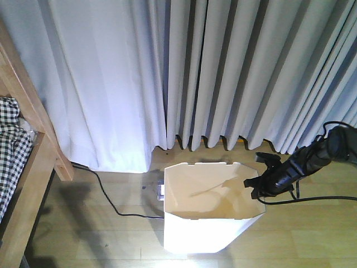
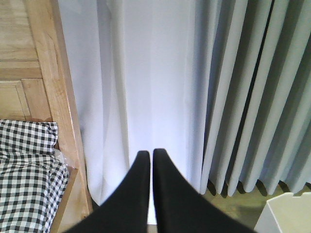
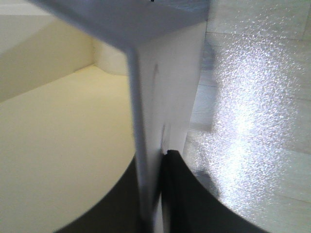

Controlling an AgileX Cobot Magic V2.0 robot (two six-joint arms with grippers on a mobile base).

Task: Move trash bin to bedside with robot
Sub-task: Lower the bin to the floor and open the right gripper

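**Bin gripped at rim, bed at frame left**

Front view: trash bin [image 1: 209, 223] sits lower centre on the wood floor [image 1: 312, 234], just in front of the pale curtains [image 1: 223, 67]. White outside, cream inside, cut-corner rim. Right gripper [image 1: 257, 187] comes in from the right edge on a black arm w/ trailing cable, clamped on the bin's right rim wall. Right wrist view confirms: bin wall [image 3: 160, 97] runs up the middle of frame, one black finger [image 3: 180, 194] pressed on its outer face, the other a dark blur on the cream inner side. So pincer narrow, holding the bin wall.

Bedside [image 1: 28, 139] at far left of front view: light wood frame, checked bedding. Bin well apart from it; black floor cable [image 1: 106, 195] lies between.

Left wrist view: left gripper [image 2: 148, 154] lower centre, tips nearly touching, nothing between them, curtain behind. Bed frame at left; bin corner [image 2: 286, 213] lower right.
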